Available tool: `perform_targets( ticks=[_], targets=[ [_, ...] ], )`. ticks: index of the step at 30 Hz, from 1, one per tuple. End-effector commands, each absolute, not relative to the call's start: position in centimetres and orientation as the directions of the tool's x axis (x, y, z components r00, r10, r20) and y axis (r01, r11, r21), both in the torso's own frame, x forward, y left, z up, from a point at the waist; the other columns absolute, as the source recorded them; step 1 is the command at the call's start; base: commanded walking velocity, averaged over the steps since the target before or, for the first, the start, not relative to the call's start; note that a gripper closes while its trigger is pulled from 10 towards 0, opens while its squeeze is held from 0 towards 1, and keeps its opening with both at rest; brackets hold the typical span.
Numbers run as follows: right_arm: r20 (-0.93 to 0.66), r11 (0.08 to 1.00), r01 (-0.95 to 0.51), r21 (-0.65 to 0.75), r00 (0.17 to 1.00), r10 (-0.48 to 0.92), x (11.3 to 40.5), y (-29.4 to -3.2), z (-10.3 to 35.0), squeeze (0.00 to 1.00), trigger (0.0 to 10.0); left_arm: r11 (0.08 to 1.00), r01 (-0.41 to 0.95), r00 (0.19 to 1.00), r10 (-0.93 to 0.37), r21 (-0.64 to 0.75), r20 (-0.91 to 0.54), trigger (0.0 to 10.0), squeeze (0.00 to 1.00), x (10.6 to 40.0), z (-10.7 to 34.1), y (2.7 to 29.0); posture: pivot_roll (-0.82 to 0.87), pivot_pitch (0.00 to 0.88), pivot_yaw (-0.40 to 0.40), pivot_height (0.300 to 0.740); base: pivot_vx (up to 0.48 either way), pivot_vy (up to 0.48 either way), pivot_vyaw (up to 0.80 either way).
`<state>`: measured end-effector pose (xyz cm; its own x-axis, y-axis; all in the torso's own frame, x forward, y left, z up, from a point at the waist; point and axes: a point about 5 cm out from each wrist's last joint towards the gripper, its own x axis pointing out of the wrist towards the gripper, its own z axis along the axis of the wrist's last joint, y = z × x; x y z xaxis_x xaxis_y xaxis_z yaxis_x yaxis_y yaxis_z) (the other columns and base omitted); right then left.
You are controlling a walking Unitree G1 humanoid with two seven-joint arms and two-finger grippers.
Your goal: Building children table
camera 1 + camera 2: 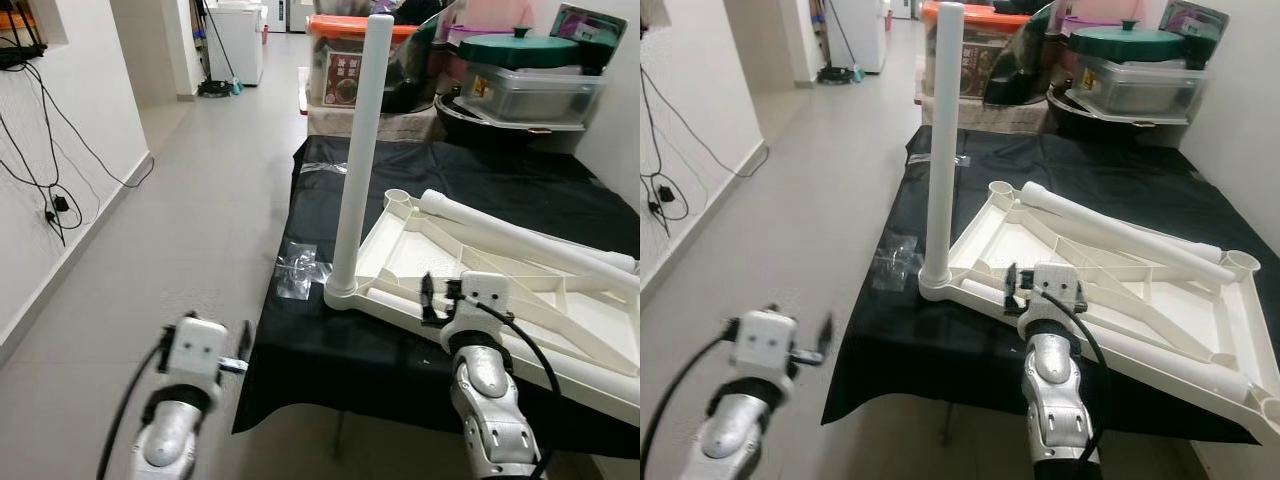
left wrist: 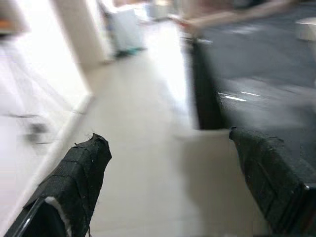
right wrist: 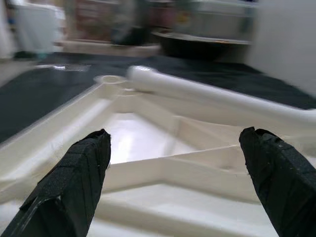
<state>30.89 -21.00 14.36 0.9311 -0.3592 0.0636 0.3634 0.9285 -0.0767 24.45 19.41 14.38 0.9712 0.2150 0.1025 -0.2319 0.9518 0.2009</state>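
Both grippers (left (image 2: pixel 168 182), right (image 3: pixel 177 182)) spread wide.

White tabletop (image 1: pixel 1200 300) looks smooth plastic with a slight sheen, upright leg (image 1: pixel 942 140) the same. Black cloth (image 1: pixel 1120 180) over the bench is matt. Floor tiles (image 1: pixel 200 200) are glossy grey. Right hand (image 3: pixel 175 187) fingers (image 3: pixel 74 182) look coarse, matt black.

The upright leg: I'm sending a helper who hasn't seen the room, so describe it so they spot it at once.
Find the black-covered table beside the tiled walkway; an upside-down white tabletop lies on it. At that tabletop's corner nearest the walkway stands the upright leg, a tall white tube in its socket. The other legs lie flat across the tabletop.
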Motion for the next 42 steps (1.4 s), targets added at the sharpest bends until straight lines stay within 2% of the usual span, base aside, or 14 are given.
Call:
perform_targets(
  ticks=[1, 5, 20, 32, 36, 38, 40, 42],
  targets=[
    [0.075, 0.899, 0.431, -0.070, 0.901, -0.426, 31.0, -22.3, 14.5, 0.00, 10.0, 0.910, -0.356, 0.933, 0.333, 0.214, 0.134, 10.0, 0.00, 24.1, 15.1, 21.6, 0.13, 0.000, -0.078, 0.740, 0.364, 0.000, 0.00],
    [0.078, 0.894, 0.444, -0.063, 0.895, -0.439, 31.4, -22.5, 14.9, 0.00, 10.0, 0.876, -0.417, 0.908, 0.390, 0.242, 0.152, 10.0, 0.00, 24.1, 15.3, 22.8, 0.13, 0.000, -0.079, 0.740, 0.402, 0.000, 0.00],
    [0.079, 0.899, 0.434, -0.053, 0.900, -0.429, 31.7, -21.7, 14.8, 0.00, 10.0, 0.895, -0.387, 0.921, 0.362, 0.224, 0.145, 10.0, 0.00, 24.8, 15.1, 22.1, 0.13, 0.000, -0.071, 0.740, 0.432, 0.000, 0.00],
    [0.090, 0.891, 0.450, -0.059, 0.891, -0.444, 31.9, -22.1, 15.1, 0.00, 10.0, 0.889, -0.399, 0.916, 0.378, 0.224, 0.132, 10.0, 0.00, 24.8, 15.0, 22.6, 0.14, 0.000, -0.072, 0.740, 0.000, 0.000, 0.00],
    [0.095, 0.883, 0.465, -0.062, 0.884, -0.458, 32.1, -22.6, 15.3, 0.00, 10.0, 0.909, -0.363, 0.931, 0.348, 0.203, 0.110, 10.0, 0.00, 24.8, 14.7, 22.1, 0.14, 0.000, -0.072, 0.740, 0.000, 0.000, 0.00],
    [0.085, 0.894, 0.446, -0.038, 0.893, -0.442, 32.4, -23.1, 15.3, 0.00, 10.0, 0.967, -0.192, 0.981, 0.187, 0.169, 0.048, 10.0, 0.00, 24.9, 13.6, 20.1, 0.14, 0.000, -0.072, 0.740, 0.000, 0.000, 0.00],
    [0.062, 0.941, 0.338, 0.027, 0.939, -0.339, 33.2, -23.4, 15.4, 0.00, 10.0, 0.980, -0.049, 0.999, 0.047, 0.191, 0.017, 10.0, 0.00, 24.4, 12.7, 18.1, 0.14, 0.000, -0.074, 0.740, 0.000, 0.000, 0.00],
    [0.062, 0.941, 0.338, 0.027, 0.939, -0.339, 33.2, -23.4, 15.4, 0.00, 10.0, 0.980, -0.049, 0.999, 0.047, 0.191, 0.017, 10.0, 0.00, 24.4, 12.7, 18.1, 0.14, 0.000, -0.074, 0.740, 0.000, 0.000, 0.00]
  ],
)
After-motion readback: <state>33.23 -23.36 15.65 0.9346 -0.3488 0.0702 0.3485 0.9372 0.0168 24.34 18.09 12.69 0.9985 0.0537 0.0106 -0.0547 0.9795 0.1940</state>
